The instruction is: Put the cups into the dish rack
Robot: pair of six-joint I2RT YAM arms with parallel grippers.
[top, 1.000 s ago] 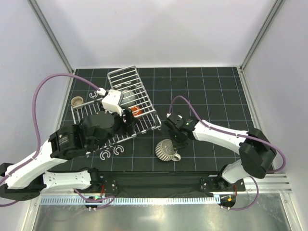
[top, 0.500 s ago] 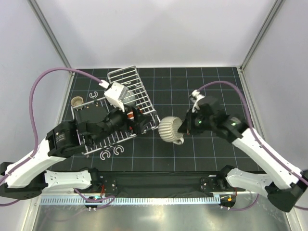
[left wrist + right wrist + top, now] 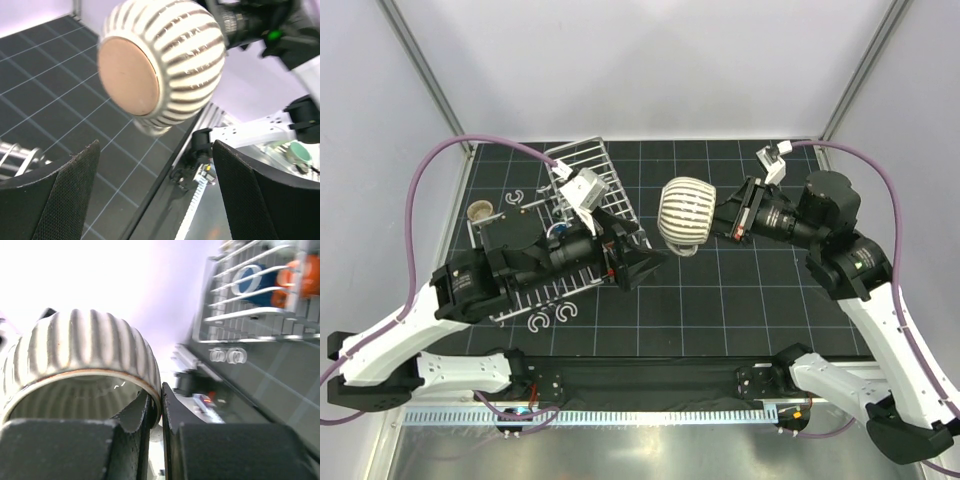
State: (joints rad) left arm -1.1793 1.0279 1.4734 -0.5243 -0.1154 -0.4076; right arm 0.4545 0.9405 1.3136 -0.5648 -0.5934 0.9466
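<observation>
cream with dark stripes, the striped cup (image 3: 686,212) hangs on its side in the air over the middle of the tabletop (image 3: 770,300), just right of the rack (image 3: 610,185). my right gripper (image 3: 720,222) pinches its rim, 1 finger inside and 1 outside, jaws almost together. my left gripper (image 3: 638,262) stands wide, holding nothing, over the rack's near right corner, facing the cup's base and apart from it. inside the rack lie a blue cup (image 3: 252,282) and an orange cup (image 3: 305,275). a tan cup (image 3: 480,211) sits near the tabletop's left edge, just beside the rack.
</observation>
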